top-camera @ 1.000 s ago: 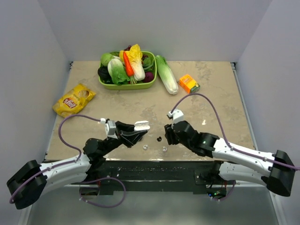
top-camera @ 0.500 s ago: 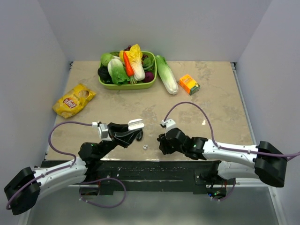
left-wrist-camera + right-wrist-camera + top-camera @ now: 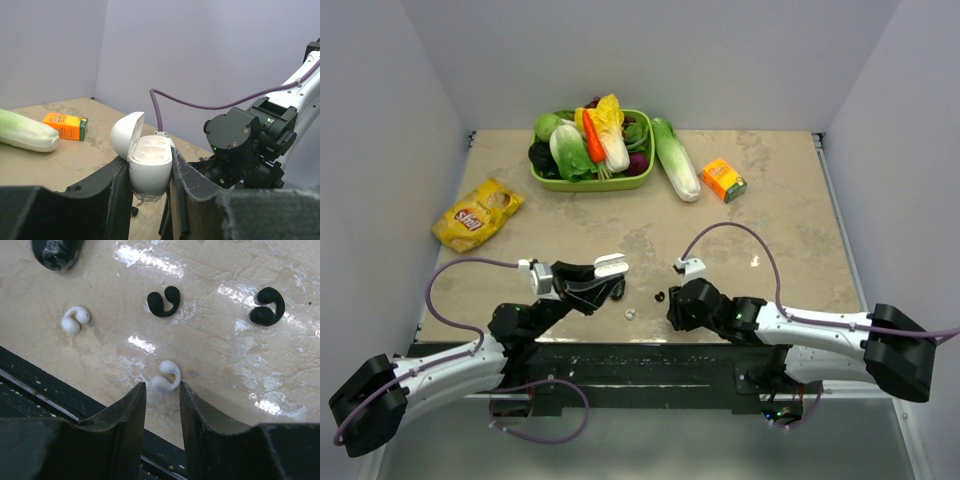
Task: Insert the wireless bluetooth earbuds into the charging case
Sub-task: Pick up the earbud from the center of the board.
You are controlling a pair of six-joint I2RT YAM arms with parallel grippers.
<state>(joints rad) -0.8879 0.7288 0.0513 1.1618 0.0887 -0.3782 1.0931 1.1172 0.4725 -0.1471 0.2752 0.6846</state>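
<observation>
My left gripper (image 3: 151,172) is shut on the white charging case (image 3: 150,165), held upright above the table with its lid open and both wells bare. It also shows in the top view, the case (image 3: 610,266) left of centre. My right gripper (image 3: 161,387) points down at the table's near edge, open, its tips on either side of a white earbud (image 3: 166,376); the right tip is at the bud and a gap shows on the left. Another white earbud (image 3: 75,320) and two black earbuds (image 3: 163,301) (image 3: 267,306) lie loose on the table.
A green basket (image 3: 536,178) of vegetables stands at the back, with a long cabbage (image 3: 676,172) and an orange box (image 3: 724,179) to its right. A yellow chips bag (image 3: 477,213) lies at the left. The black front edge (image 3: 45,400) runs just behind my right fingertips.
My right gripper has dropped toward the near edge over a white earbud and its jaws have narrowed. My left arm drew back slightly with the case, then held still.
</observation>
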